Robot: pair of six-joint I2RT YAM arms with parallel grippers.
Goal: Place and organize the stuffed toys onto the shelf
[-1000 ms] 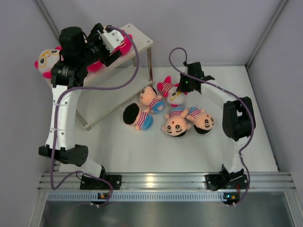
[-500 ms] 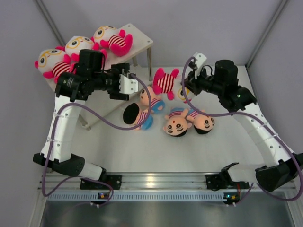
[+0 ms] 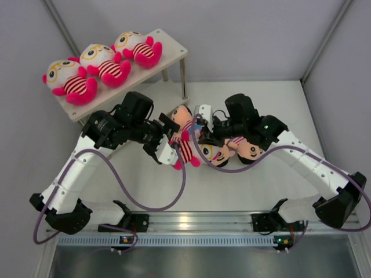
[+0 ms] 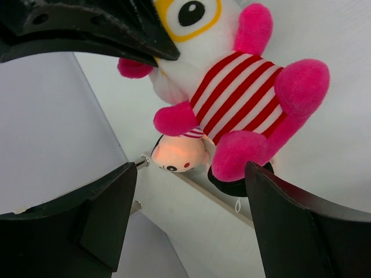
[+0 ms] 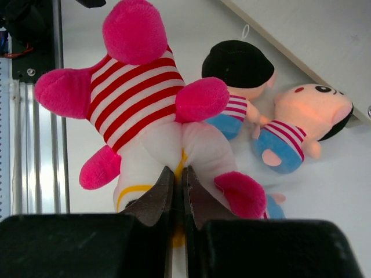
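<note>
My right gripper (image 3: 199, 132) (image 5: 178, 174) is shut on the white head of a pink-limbed stuffed toy (image 3: 186, 150) (image 5: 145, 110) and holds it in the air over the middle of the table. My left gripper (image 3: 169, 142) (image 4: 190, 174) is open, right next to it, with the toy (image 4: 243, 98) hanging just beyond its jaws. Three more white-headed toys (image 3: 99, 62) lie on the top board of the shelf (image 3: 171, 44). Peach-faced, black-haired toys lie on the table behind (image 3: 181, 116) and under the right arm (image 3: 215, 154) (image 3: 250, 150).
The shelf's lower board (image 3: 152, 94) reaches toward the toys on the table. Its edge shows in the right wrist view (image 5: 313, 29) beside two peach-faced toys (image 5: 237, 69) (image 5: 313, 110). Grey walls close in the back and both sides.
My right arm has carried the pink toy from the back toward the front and left. My left arm has swung from the shelf down to meet it.
</note>
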